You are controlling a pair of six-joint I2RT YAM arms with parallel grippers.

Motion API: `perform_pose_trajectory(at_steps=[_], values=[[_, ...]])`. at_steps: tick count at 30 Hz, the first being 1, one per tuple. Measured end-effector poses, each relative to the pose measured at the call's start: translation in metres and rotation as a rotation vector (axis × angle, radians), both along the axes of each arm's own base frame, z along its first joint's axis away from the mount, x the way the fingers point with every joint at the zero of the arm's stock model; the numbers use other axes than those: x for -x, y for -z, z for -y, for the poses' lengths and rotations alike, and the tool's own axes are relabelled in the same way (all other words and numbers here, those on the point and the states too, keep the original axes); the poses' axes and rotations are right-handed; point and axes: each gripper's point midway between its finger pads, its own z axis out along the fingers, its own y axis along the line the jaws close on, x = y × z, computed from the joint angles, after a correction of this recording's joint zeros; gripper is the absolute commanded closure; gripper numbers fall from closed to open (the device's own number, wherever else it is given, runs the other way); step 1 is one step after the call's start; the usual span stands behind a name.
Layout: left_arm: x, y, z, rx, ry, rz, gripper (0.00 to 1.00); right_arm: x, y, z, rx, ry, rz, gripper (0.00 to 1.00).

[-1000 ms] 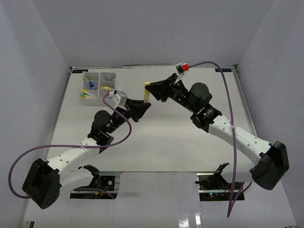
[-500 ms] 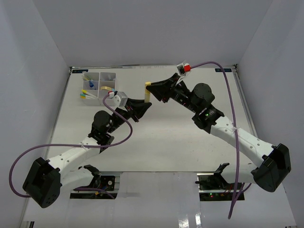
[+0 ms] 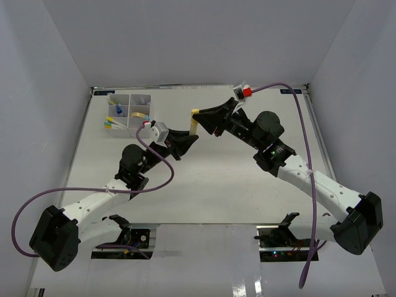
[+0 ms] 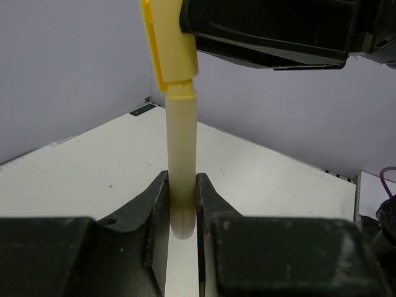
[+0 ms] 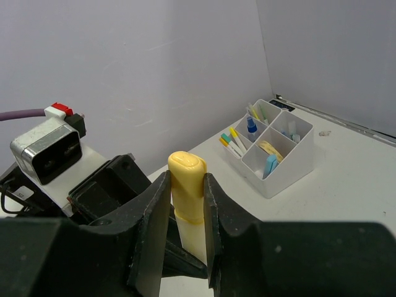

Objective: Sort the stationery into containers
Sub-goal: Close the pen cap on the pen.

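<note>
Left gripper (image 4: pixel 182 207) is clamped on the pale barrel end of the yellow-capped plastic pen (image 4: pixel 182 136). The pen sits right of the white six-compartment plastic organizer tray (image 5: pixel 289 164), roughly level with the tray's near row. Right gripper (image 5: pixel 187 193) is pinched on the same pen's yellow cap end, on the side away from the tray. The pen runs straight between the two grips. The tray is at the far left of the white table (image 3: pixel 235 185). In separate compartments it holds a small blue-capped bottle (image 5: pixel 251 126), yellow and green pens (image 5: pixel 231 142) and a light blue eraser (image 5: pixel 270 164).
</note>
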Motion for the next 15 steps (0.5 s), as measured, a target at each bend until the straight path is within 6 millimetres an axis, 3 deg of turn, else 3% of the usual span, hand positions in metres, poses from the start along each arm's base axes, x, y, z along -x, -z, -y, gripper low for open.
perform_pose_trajectory(at_steps=[15], values=[[0.0027,-0.0061,0.0006,0.011,0.012,0.027,1.00,0.0073,-0.0018,0.0029,0.003,-0.017,0.028,0.63]])
